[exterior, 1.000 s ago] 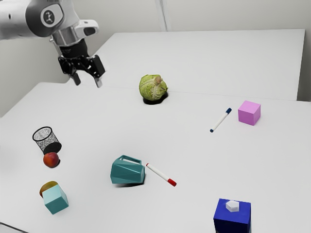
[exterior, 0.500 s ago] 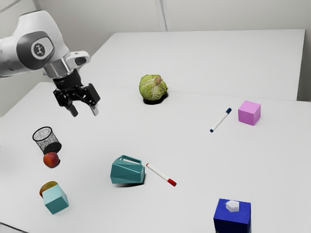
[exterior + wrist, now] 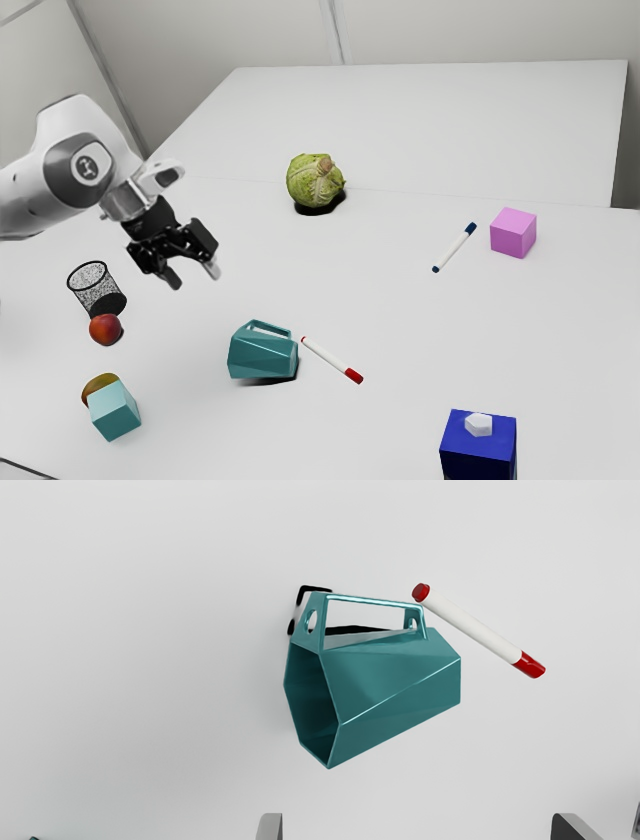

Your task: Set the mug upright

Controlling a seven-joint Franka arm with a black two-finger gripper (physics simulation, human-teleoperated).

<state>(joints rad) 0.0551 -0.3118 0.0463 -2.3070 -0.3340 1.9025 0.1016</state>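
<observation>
Teal mug (image 3: 395,690): on its side on the pale, smooth table (image 3: 350,280), faceted and glossy, mouth turned away from the red-capped marker, angular handle uppermost in the exterior view.
Red-capped marker (image 3: 475,627): white barrel, just off the mug's base, the closest obstacle.
Gripper (image 3: 195,278): raised above the table, toward the exterior view's left of the mug; fingers spread wide, holding nothing.
Red fruit (image 3: 106,329): round, exterior view's left of the mug.
Pale teal cube (image 3: 114,411): flat-faced, also that side, partly covering a rounded yellow-brown thing (image 3: 101,383).
Mesh cup (image 3: 96,288): speckled, dark-rimmed, beyond the fruit from the mug.
Cabbage (image 3: 314,181): leafy, veined green, well behind the mug.
Blue-capped marker (image 3: 455,248): white, slim, well to the mug's exterior view's right.
Blue block (image 3: 478,452): that side too, a white faceted lump (image 3: 479,425) on top.
Pink cube (image 3: 513,232): plain-sided, farthest from the mug.
</observation>
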